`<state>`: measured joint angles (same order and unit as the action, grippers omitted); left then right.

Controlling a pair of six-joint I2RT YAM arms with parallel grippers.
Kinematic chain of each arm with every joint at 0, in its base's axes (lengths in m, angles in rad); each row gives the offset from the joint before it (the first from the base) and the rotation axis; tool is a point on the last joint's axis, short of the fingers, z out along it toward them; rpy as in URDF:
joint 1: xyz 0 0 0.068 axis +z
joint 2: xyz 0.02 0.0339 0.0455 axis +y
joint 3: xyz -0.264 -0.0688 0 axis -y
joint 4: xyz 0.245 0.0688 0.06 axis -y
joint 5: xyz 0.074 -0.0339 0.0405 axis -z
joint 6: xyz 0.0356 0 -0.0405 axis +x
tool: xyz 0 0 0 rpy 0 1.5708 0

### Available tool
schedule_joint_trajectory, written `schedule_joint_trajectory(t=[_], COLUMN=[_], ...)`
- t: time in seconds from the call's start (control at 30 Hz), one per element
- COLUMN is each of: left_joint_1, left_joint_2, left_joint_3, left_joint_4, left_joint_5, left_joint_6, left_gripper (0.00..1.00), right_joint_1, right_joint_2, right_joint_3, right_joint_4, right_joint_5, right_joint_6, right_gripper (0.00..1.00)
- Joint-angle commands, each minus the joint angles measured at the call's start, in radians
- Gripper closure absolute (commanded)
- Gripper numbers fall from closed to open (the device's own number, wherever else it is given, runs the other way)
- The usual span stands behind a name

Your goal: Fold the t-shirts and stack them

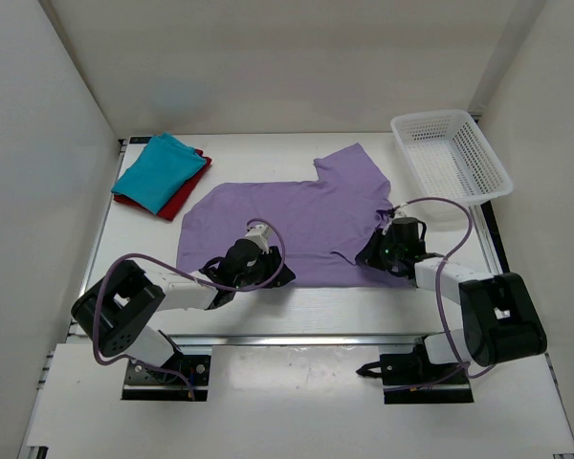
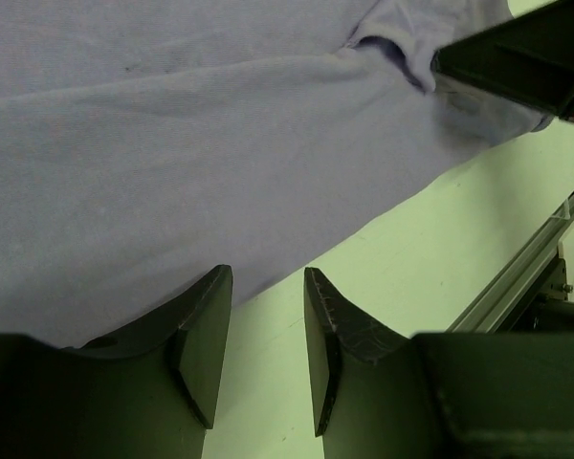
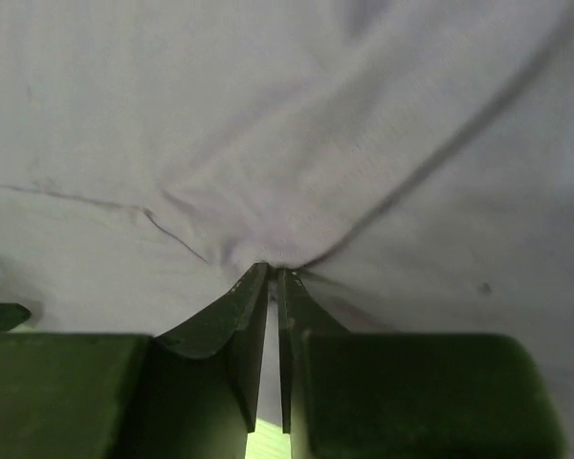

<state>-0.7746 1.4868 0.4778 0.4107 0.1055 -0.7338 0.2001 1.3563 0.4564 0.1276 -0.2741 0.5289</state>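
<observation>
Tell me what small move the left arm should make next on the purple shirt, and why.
Probably ease the left pincer forward and shut it on the near hem of the purple shirt. Its jaws stand open right at that edge, gripping nothing, while the right pincer pinches a bunch of cloth.

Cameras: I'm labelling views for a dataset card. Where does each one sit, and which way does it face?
Top external: above and behind the arms, looking down at the table; both arms show, with left hand and right hand at the lavender shirt.
Left wrist: low on the left arm, looking along the shirt's near hem; its open fingers show.
Right wrist: on the right arm, close over the fabric; its fingers pinch it.
Shared: all three see the lavender shirt.
</observation>
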Motion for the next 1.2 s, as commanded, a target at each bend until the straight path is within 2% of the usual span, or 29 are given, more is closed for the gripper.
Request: schedule_joint_trajectory(t=[0.0, 0.07, 0.17, 0.3, 0.4, 0.47, 0.57, 0.7, 0.77, 0.87, 1.17], left_joint_1=[-0.008, -0.009, -0.003, 0.009, 0.015, 0.021, 0.015, 0.0, -0.002, -0.015, -0.015], left_joint_2=[-0.005, -0.006, -0.014, -0.06, -0.094, -0.1, -0.089, -0.051, -0.04, -0.043, -0.033], left_joint_3=[-0.011, -0.021, -0.025, -0.031, -0.056, -0.057, -0.05, -0.025, -0.025, -0.027, -0.047], left_joint_4=[0.042, 0.048, 0.042, 0.013, 0.011, 0.017, 0.023, 0.033, 0.04, 0.046, 0.06], left_joint_5=[0.005, 0.008, 0.014, -0.006, -0.026, -0.027, -0.03, -0.013, -0.013, -0.018, -0.012], left_joint_6=[-0.006, -0.012, -0.015, -0.003, -0.003, -0.01, -0.003, -0.012, -0.013, -0.019, -0.029], left_gripper=[0.53, 0.54, 0.54, 0.54, 0.54, 0.54, 0.54, 0.54, 0.55, 0.54, 0.54], right_joint_1=[0.028, 0.024, 0.03, 0.074, 0.105, 0.11, 0.082, 0.001, -0.013, 0.031, 0.125], right_joint_2=[0.029, 0.078, 0.237, 0.271, 0.198, 0.109, 0.015, -0.022, -0.019, 0.012, 0.127], right_joint_3=[0.102, 0.157, 0.299, 0.415, 0.394, 0.302, 0.202, 0.108, 0.117, 0.166, 0.284], right_joint_4=[0.072, 0.099, 0.107, 0.106, 0.066, 0.064, 0.073, 0.05, 0.041, -0.008, -0.08], right_joint_5=[0.013, 0.022, -0.029, -0.077, -0.016, 0.022, 0.07, 0.043, 0.032, 0.084, 0.228], right_joint_6=[0.008, 0.016, 0.046, 0.054, 0.01, -0.001, -0.003, -0.006, -0.026, -0.061, -0.135], right_gripper=[0.92, 0.93, 0.97, 0.88, 0.88, 0.85, 0.81, 0.74, 0.71, 0.64, 0.63])
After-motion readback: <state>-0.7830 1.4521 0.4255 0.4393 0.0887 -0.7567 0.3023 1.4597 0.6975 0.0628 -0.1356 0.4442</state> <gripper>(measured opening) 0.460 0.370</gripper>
